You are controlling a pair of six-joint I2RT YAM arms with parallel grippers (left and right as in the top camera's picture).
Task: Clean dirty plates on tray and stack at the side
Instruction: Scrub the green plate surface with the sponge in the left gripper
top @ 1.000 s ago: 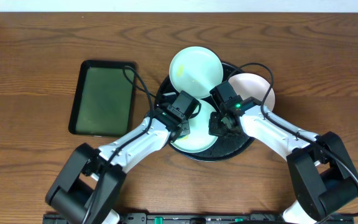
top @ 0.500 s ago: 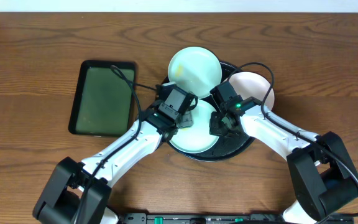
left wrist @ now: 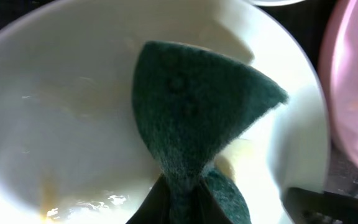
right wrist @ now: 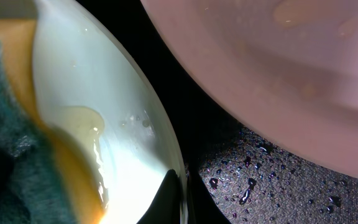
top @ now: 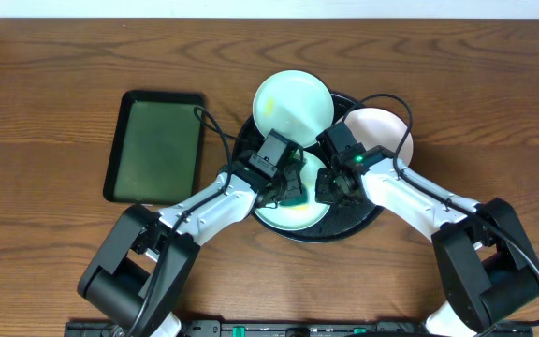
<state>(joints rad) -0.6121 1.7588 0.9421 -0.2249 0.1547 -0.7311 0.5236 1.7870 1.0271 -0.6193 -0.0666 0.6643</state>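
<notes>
On the round black tray (top: 368, 217) lie three plates. A mint plate (top: 294, 105) leans on the far rim, and a white plate (top: 386, 133), pinkish in the wrist views, sits at the right. My left gripper (top: 290, 190) is shut on a dark green sponge (left wrist: 197, 118) and presses it into the front mint plate (left wrist: 61, 112), which has yellowish smears. My right gripper (right wrist: 178, 199) is shut on that plate's right rim (right wrist: 166, 149), one finger inside and one outside. The arms hide most of this plate from overhead.
A rectangular black tray with a green inside (top: 154, 147) lies left of the round tray. Water drops speckle the round tray's floor (right wrist: 260, 180) between the front plate and the white plate (right wrist: 278, 68). Brown wood tabletop (top: 54, 84) surrounds everything.
My left gripper swept the sponge up and left across the front plate, then back down and right toward its middle. The right gripper has kept its hold on the rim without moving.
</notes>
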